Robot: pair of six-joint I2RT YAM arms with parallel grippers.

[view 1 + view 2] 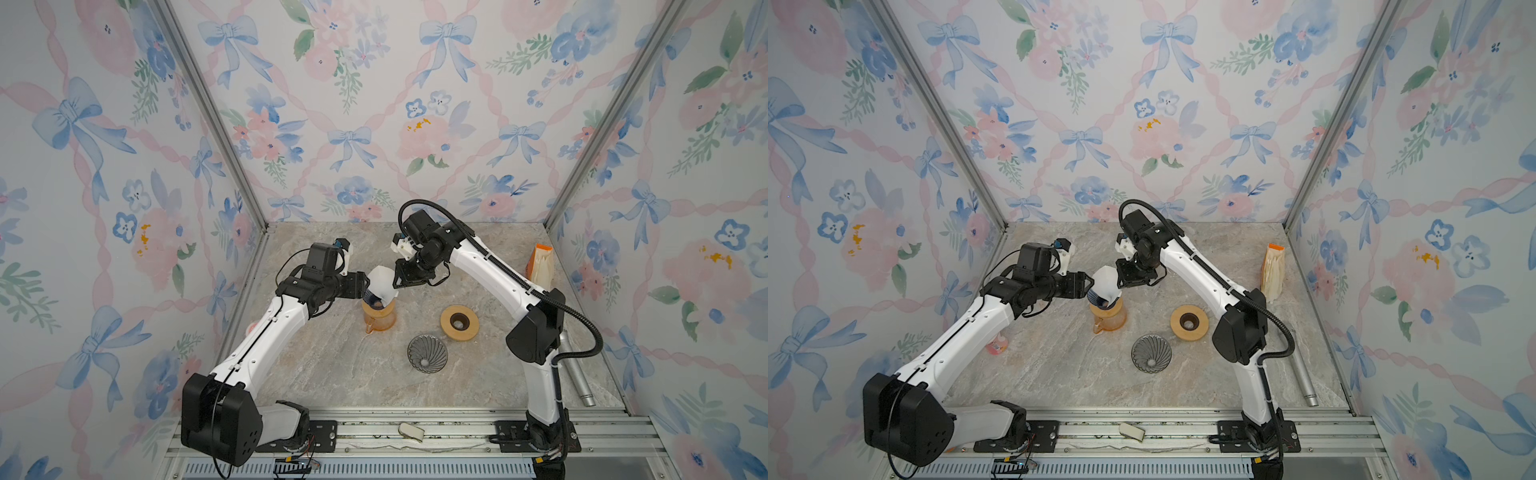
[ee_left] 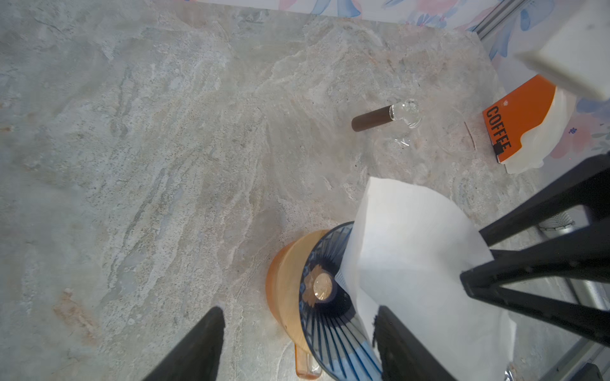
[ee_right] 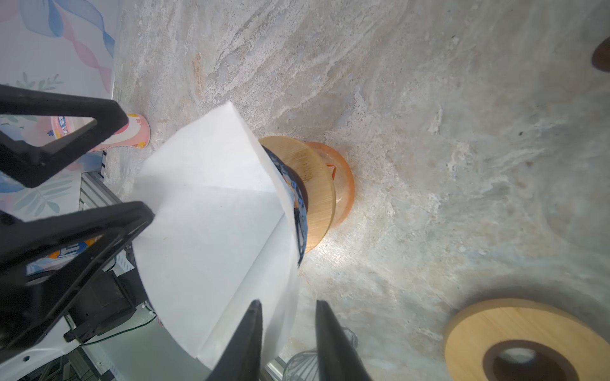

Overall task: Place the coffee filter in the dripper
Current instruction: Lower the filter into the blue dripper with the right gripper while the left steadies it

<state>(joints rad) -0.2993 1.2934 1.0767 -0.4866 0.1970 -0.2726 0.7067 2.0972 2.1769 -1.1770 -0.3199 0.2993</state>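
Coffee filter: a white paper cone, tip down inside the dripper. We see it leaning to one side, with its upper edge well above the dripper's rim.
Dripper: blue and ribbed, sitting on the orange carafe. Half of its inner wall is uncovered.
Left gripper: jaws wide apart, straddling the dripper's rim. One finger is against the paper and nothing is clamped.
Right gripper: jaws slightly apart, with the filter's edge between them.
Room: we see bare desk in front of the carafe. The wooden ring and metal cone lie well apart from it.
Edge: the filter packet stands by the right wall.
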